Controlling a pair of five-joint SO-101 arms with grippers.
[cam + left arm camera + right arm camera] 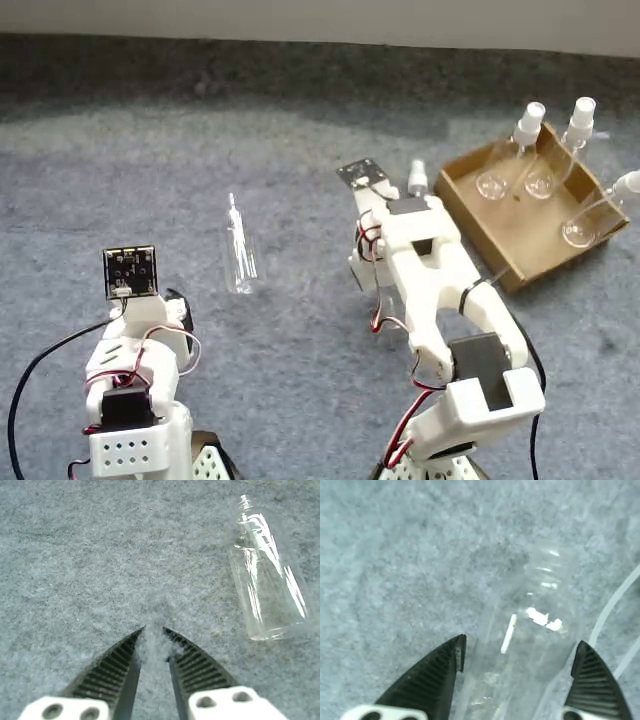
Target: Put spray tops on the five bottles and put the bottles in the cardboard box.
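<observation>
finds the right claw [520,647] spread wide over the grey table [300,150], one dark finger on each side of a clear bottle [535,625] with a bare threaded neck and no top; cannot tell whether the fingers press on its wall or merely flank it. shows a thin white tube [620,602] running just beside that bottle. places the right arm stretched out near the middle of the table, its wrist close to the near corner of the cardboard box [476,232], with a white spray top [418,178] just beyond the wrist. counts three bottles inside the cardboard box, each already capped: the first capped bottle [492,185] and the second capped bottle [540,183] side by side, tilted so that the white heads lean over the far rim, and the third capped bottle [578,233] tilted toward the right edge of the high view, head past the rim. has the left claw [153,629] narrow, only a slim gap between the ribbed fingers, nothing in it, tips low over the table. has a lying bottle [238,258] on its side on the table, open-necked and without a top, well apart from the box, between the two arms, ahead of the left claw and off to one side of its tips, not touching them.
</observation>
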